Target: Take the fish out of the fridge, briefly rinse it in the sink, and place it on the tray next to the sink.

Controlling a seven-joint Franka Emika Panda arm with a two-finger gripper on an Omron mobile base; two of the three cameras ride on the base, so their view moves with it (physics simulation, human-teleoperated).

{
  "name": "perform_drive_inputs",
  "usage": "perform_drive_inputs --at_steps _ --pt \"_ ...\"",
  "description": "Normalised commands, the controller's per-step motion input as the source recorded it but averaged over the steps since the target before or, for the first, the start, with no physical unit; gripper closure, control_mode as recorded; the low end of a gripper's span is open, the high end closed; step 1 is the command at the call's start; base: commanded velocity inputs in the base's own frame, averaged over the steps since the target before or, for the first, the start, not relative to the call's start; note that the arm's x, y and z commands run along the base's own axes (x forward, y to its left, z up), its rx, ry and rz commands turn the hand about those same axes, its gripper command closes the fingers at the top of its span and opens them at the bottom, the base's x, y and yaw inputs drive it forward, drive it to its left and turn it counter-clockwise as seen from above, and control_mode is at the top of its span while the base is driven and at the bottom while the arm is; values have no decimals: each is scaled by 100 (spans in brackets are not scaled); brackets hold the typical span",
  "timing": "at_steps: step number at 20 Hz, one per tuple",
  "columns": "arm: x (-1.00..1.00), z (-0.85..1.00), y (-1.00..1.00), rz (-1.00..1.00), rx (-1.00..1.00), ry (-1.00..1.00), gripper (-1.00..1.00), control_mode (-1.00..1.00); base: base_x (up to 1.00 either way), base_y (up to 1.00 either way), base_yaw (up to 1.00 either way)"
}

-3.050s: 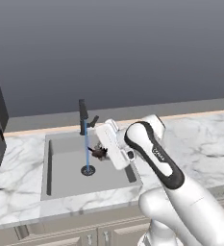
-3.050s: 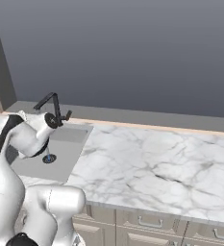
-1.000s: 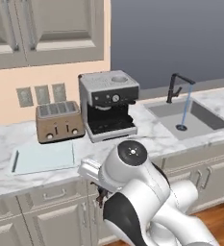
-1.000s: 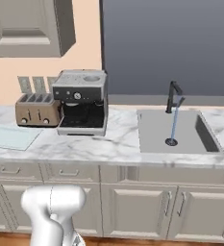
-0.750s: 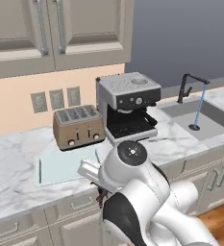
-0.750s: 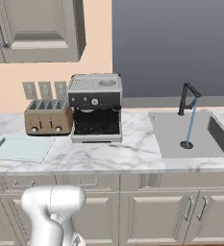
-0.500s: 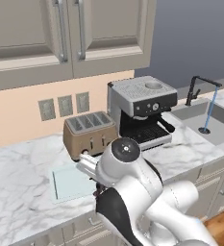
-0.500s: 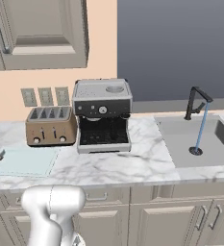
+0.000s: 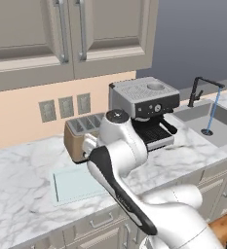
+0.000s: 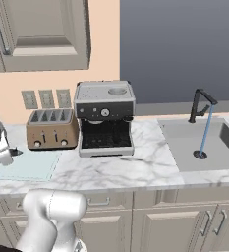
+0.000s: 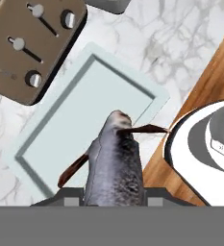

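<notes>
The gripper (image 11: 114, 192) was clamped on the fish (image 11: 114, 161), whose grey speckled body rose from between the fingertips in the hand view, with thin brown fins sticking out to either side. The fish hung above the tray (image 11: 80, 125), over the part nearest the counter edge, with the tan toaster (image 11: 29, 43) just beyond the tray's far rim. Whether the fish touched the tray could not be told.

In the left base view the arm's white elbow stood in front of the toaster (image 9: 83, 133), and the pale tray (image 9: 73, 185) lay on the marble counter (image 9: 17, 194) just before it. The coffee machine (image 9: 144, 104) stood beside the toaster, and the sink (image 9: 217, 124) with its black faucet (image 9: 202, 90) lay further right, a thin blue stream of water (image 9: 212, 114) running into the basin.

Three seconds earlier the hand had been over the sink, holding the dark fish by the running water. Since then the base had driven leftward along the counter, so both base views had swung: three seconds before, the sink sat at the left of the right base view and the tray was out of sight; now the tray (image 10: 27, 165) lay lower left of that view, with the sink (image 10: 199, 142) pushed to the right. The arm had risen from low beside the cabinets to above the counter, and the hand had come over the tray. The water kept running throughout.
</notes>
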Motion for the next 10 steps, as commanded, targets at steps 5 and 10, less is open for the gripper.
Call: perform_drive_inputs --at_steps 5,10 --pt "51 -55 0 0 -2 0 100 -100 0 0 0" --pt "50 -70 1 0 -6 0 100 -100 0 0 0"
